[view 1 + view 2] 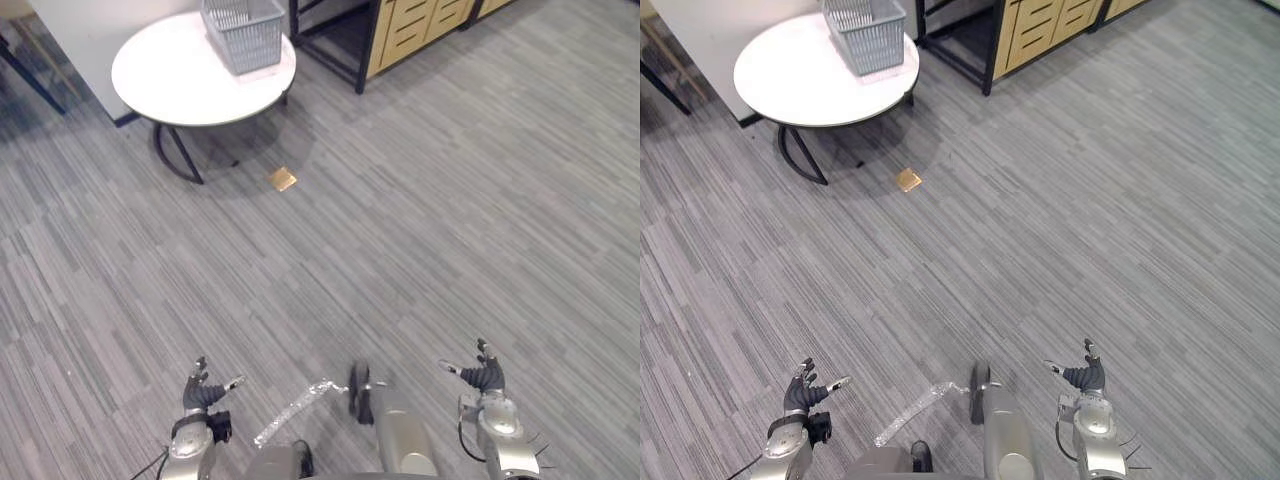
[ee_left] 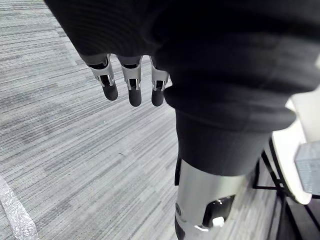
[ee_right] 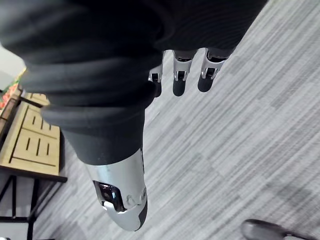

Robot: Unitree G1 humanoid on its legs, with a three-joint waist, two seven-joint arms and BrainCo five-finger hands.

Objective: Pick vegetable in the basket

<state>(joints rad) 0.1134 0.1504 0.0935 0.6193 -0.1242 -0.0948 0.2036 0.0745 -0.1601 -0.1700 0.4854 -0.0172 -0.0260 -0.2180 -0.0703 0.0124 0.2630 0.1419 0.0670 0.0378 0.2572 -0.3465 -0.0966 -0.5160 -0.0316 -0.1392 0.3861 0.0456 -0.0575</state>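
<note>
While both arms hang low at the near edge of the head views, the left robot hand [image 1: 205,392] sits over the grey striped carpet floor [image 1: 420,220]: relaxed and spread, thumb out to the side, holding nothing. Its wrist view confirms this, with the dark-tipped fingers [image 2: 131,82] in a straight row above bare carpet. The right robot hand [image 1: 485,376] mirrors it on the other side, likewise spread wide and empty, and it is also above the carpet. On the floor between the two, nearer the left one, lies a crinkled strip of clear tape [image 1: 295,408]. The grey mesh basket [image 1: 243,32] stands on the round white tabletop [image 1: 170,85], at its far right edge and well apart from both hands (the whole stretch of carpet lies between). The basket looks empty from this angle. A small brass floor plate [image 1: 282,179] is set into the carpet just in front of the tabletop's dark legs. To the right of the tabletop stands a wooden vegetable display stand.
</note>
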